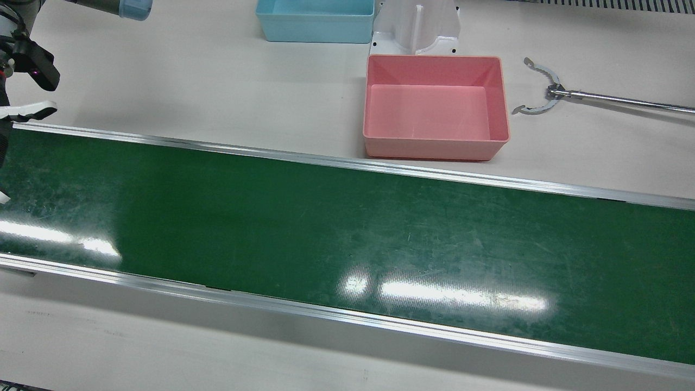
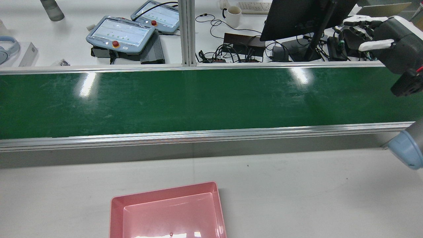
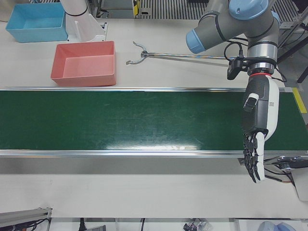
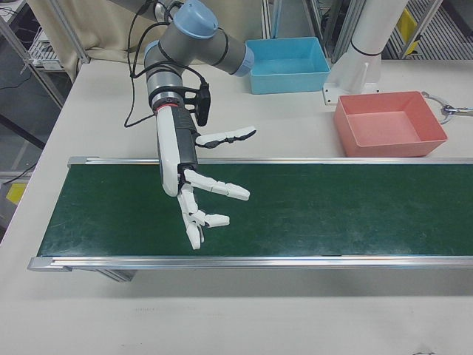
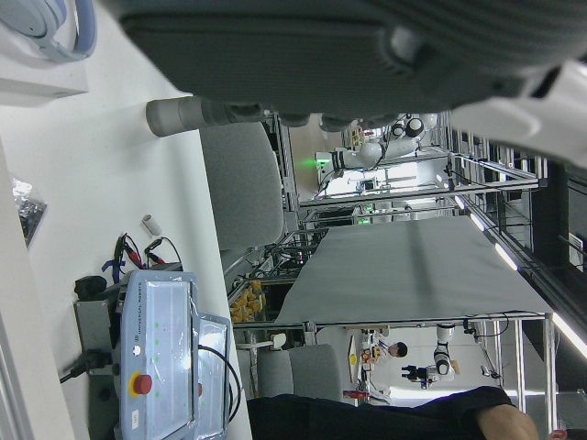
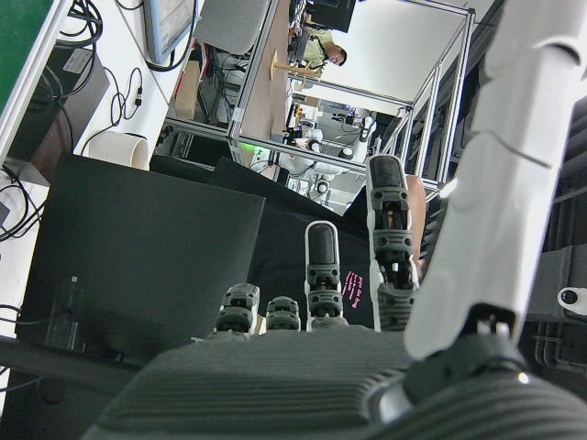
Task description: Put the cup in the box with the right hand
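No cup shows on the belt [image 1: 347, 239] in any view, so you're at the waiting/pre-grasp step: nothing held, nothing to reach for yet. Your right hand [image 4: 194, 194] hangs over the belt's right end w/ fingers [image 4: 222, 189] spread apart and empty; the rear view shows it at the right edge, same pose. The left hand [image 3: 257, 130] hangs over the other end of the belt, fingers pointing out roughly level, fairly straight and close together but not curled, holding nothing.

The pink box [image 1: 436, 106] sits on the table [image 1: 190, 81] just beside the belt's robot-side rail, empty, well apart from the right hand. A blue box [image 1: 316, 20] sits further back, next to the white pedestal [image 1: 417, 27]. A long reacher tool [image 1: 597, 99] lies on the table near the pink box, claw end just beside its wall but not touching.

Next move, as I judge it: keep the right hand open above the belt, wait for the cup to come into reach, then drop down and close round its side. After that you've got a long carry across to the pink box, so get a firm wrap before lifting. Watch the rail on the way over, and keep the left arm clear.
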You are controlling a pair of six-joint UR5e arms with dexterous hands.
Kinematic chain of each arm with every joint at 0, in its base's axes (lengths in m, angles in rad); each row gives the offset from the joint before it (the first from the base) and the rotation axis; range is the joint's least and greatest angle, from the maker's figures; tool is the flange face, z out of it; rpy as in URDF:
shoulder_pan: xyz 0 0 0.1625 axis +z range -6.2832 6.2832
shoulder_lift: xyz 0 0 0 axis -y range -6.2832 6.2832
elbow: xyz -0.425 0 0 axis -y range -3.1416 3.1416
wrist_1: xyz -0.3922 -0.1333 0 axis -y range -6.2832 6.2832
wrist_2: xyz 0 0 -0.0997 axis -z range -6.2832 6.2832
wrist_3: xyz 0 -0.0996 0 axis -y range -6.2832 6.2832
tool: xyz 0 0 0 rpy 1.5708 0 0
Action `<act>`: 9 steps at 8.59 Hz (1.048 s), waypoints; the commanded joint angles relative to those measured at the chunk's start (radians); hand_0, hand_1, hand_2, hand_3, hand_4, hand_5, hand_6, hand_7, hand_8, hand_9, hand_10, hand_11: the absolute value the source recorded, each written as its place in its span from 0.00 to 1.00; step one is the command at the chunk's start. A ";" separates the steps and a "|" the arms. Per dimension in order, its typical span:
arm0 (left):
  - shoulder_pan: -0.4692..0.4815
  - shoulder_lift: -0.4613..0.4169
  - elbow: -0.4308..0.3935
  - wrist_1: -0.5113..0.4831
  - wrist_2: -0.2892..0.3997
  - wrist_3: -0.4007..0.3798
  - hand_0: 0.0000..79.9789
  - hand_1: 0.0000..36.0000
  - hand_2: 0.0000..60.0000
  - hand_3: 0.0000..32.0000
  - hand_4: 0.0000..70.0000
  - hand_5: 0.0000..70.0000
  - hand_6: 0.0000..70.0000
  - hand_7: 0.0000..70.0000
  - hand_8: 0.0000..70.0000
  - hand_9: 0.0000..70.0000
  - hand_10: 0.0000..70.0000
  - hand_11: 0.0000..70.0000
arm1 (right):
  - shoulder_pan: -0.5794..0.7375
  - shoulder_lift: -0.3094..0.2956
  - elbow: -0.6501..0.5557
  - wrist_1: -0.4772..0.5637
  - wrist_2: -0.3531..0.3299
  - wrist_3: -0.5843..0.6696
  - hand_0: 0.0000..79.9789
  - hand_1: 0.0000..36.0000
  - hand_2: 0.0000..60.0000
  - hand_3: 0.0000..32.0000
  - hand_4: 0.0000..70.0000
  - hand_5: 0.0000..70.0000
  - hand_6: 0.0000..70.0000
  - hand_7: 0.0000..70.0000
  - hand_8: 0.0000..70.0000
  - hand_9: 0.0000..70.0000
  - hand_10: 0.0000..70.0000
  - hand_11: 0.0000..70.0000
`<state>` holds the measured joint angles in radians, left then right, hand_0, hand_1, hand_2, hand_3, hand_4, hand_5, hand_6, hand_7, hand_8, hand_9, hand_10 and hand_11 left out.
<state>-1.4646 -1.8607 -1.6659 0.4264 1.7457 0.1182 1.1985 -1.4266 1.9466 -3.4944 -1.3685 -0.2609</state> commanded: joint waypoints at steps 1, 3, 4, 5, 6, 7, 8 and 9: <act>0.000 0.000 0.000 0.000 0.000 0.001 0.00 0.00 0.00 0.00 0.00 0.00 0.00 0.00 0.00 0.00 0.00 0.00 | 0.001 0.000 0.000 0.000 0.000 0.000 0.70 0.34 0.00 0.00 0.49 0.08 0.14 0.59 0.03 0.13 0.10 0.16; 0.000 0.000 0.000 0.000 0.000 0.001 0.00 0.00 0.00 0.00 0.00 0.00 0.00 0.00 0.00 0.00 0.00 0.00 | 0.004 -0.002 0.000 0.002 0.000 0.005 0.70 0.34 0.00 0.00 0.48 0.08 0.13 0.57 0.03 0.13 0.09 0.16; 0.000 0.000 0.000 0.000 0.000 0.001 0.00 0.00 0.00 0.00 0.00 0.00 0.00 0.00 0.00 0.00 0.00 0.00 | 0.004 -0.002 -0.002 0.002 0.000 0.005 0.70 0.34 0.00 0.00 0.48 0.08 0.13 0.58 0.03 0.13 0.10 0.16; 0.000 0.000 0.000 0.000 0.000 0.001 0.00 0.00 0.00 0.00 0.00 0.00 0.00 0.00 0.00 0.00 0.00 0.00 | 0.003 -0.002 -0.002 0.002 0.002 0.005 0.70 0.34 0.00 0.00 0.48 0.08 0.13 0.55 0.02 0.12 0.09 0.16; 0.000 0.000 0.000 0.000 0.000 0.001 0.00 0.00 0.00 0.00 0.00 0.00 0.00 0.00 0.00 0.00 0.00 0.00 | 0.003 -0.002 -0.002 0.002 0.002 0.005 0.70 0.34 0.00 0.00 0.48 0.08 0.13 0.53 0.03 0.13 0.10 0.16; 0.000 0.000 0.000 0.000 0.000 0.001 0.00 0.00 0.00 0.00 0.00 0.00 0.00 0.00 0.00 0.00 0.00 0.00 | 0.003 -0.002 -0.002 0.002 0.003 0.005 0.70 0.34 0.00 0.00 0.48 0.08 0.13 0.54 0.03 0.13 0.10 0.16; 0.000 0.000 0.000 0.000 0.000 0.001 0.00 0.00 0.00 0.00 0.00 0.00 0.00 0.00 0.00 0.00 0.00 0.00 | 0.004 -0.002 0.000 0.002 0.003 0.005 0.70 0.34 0.00 0.00 0.49 0.08 0.13 0.54 0.03 0.13 0.10 0.17; 0.000 0.000 0.000 0.000 0.000 0.001 0.00 0.00 0.00 0.00 0.00 0.00 0.00 0.00 0.00 0.00 0.00 0.00 | 0.003 -0.003 0.002 0.002 0.005 0.005 0.70 0.34 0.00 0.00 0.49 0.08 0.13 0.54 0.03 0.13 0.10 0.16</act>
<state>-1.4649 -1.8607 -1.6659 0.4265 1.7457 0.1197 1.2016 -1.4281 1.9455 -3.4929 -1.3659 -0.2562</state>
